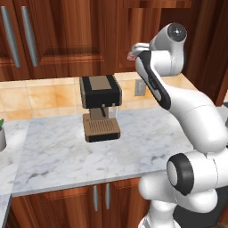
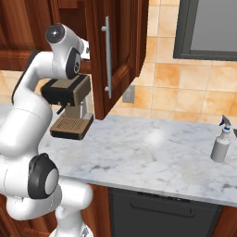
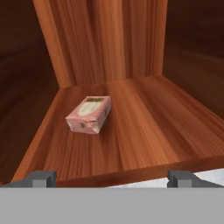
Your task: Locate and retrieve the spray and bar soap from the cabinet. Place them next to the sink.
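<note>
Bar soap [image 3: 89, 114] lies flat on the cabinet's wooden shelf [image 3: 144, 127], turned at an angle, ahead of the fingers [image 3: 113, 178] and a bit left of their midline, well apart from both tips. Pale pink top face with a printed label, darker pinkish sides. Fingers are spread wide, nothing between them, touching nothing; the two dark tips [image 3: 40, 178] sit at the near edge of the shelf, one toward each side. Beyond the soap the cabinet [image 3: 105, 43] back wall and a vertical corner post close off the space; side walls rise left and right of the fingers. From the left base view the arm [image 1: 178, 107] reaches up with the hand [image 1: 139, 50] at the cabinet opening, a small pinkish bit just beside it that I can't identify for sure. From the right base view the hand is mostly hidden behind the open cabinet door [image 2: 113, 55], which hangs out over the bench [image 2: 152, 152] with its long grey handle facing the camera. Spray [image 2: 221, 141] stands upright on the bench far to the right of the fingers and well below them, pale grey bottle with a blue-tipped nozzle, near the right edge of that view. Coffee machine [image 1: 100, 107] sits on the bench below the fingers, against the tiled wall [image 1: 44, 95]. Wall socket [image 2: 128, 95] is on the tiles just right of the door's lower edge.
</note>
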Available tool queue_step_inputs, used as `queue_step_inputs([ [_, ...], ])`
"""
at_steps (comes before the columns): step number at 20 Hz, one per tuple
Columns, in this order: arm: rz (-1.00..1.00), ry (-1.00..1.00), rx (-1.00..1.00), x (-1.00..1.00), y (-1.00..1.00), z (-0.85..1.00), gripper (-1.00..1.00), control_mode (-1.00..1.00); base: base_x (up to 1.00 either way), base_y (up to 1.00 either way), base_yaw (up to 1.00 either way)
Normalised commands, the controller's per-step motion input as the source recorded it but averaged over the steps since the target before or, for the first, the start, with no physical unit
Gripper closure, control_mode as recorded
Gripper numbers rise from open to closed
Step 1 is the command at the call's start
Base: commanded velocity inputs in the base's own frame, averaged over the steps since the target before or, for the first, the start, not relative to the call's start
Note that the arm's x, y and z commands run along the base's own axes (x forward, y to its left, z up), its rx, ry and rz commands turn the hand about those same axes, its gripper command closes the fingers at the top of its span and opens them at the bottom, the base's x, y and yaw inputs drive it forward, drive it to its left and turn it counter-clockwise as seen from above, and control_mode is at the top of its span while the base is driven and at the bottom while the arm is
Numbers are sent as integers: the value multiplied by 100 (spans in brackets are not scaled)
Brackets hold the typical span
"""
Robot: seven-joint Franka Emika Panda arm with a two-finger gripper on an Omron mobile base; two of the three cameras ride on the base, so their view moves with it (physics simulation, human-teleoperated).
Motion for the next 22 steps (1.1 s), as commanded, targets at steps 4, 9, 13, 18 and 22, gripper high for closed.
queue_step_inputs([
  [4,0,0,3,18,4,-17,-100,-100,0,0,0],
  [9,0,2,3,29,3,-10,-100,-100,0,0,0],
  [13,1,0,2,32,3,-5,-100,-100,0,0,0],
  [18,5,0,0,8,10,-8,-100,-100,0,0,0],
  [22,9,0,0,10,3,-3,-100,-100,0,0,0],
])
